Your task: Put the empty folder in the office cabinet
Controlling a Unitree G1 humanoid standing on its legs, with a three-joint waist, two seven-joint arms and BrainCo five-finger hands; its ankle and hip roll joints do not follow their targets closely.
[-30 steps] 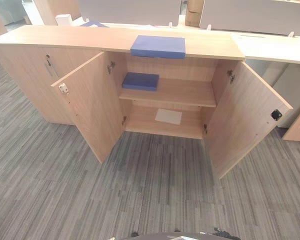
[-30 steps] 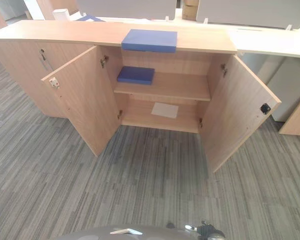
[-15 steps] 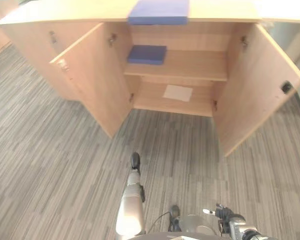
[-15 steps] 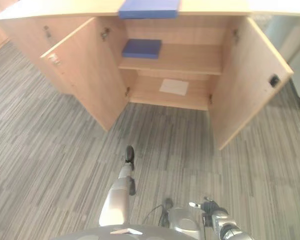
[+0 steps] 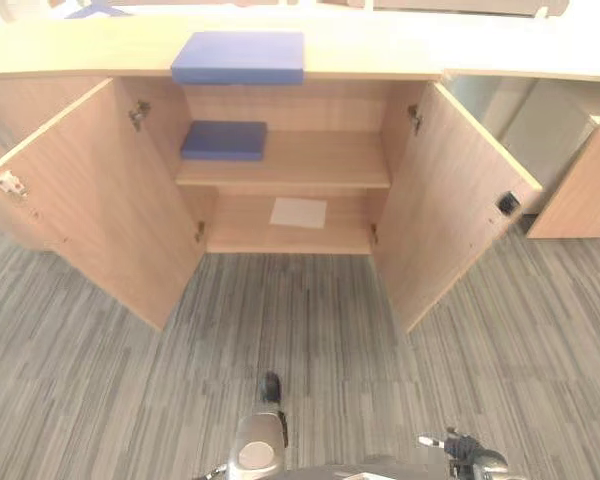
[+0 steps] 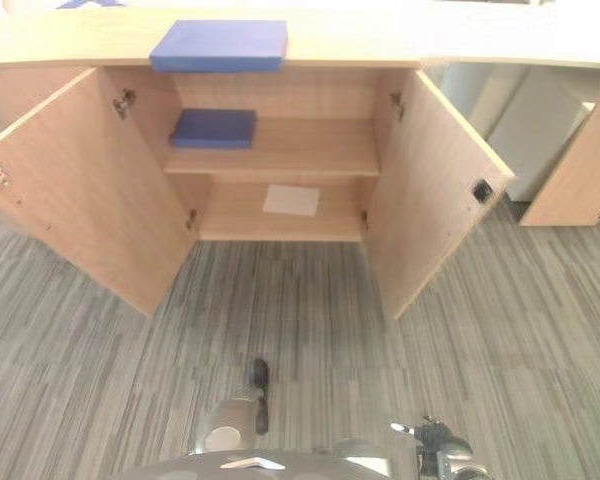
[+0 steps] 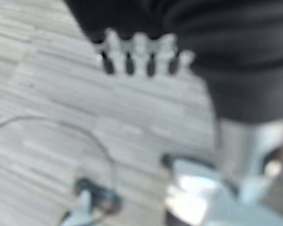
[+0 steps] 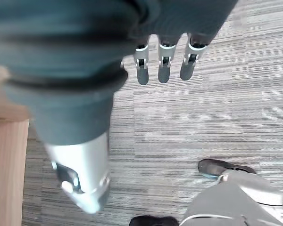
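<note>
Cabinet [image 5: 280, 205]: wooden, far side, both doors swung wide open.
Left door [image 5: 90, 200]: angled out to the left.
Right door [image 5: 450, 205]: angled out to the right.
Folder [image 5: 239, 57]: blue, lying flat on the cabinet top, left of centre.
Second folder [image 5: 223, 140]: blue, on the middle shelf, at its left end.
Paper [image 5: 298, 212]: white sheet, flat on the bottom shelf.
Floor [image 5: 320, 330]: grey striped carpet.
Left hand [image 7: 141, 54]: over the carpet, fingers hanging straight, holding nothing.
Right hand [image 8: 164, 59]: over the carpet, fingers straight and slightly spread, empty.
</note>
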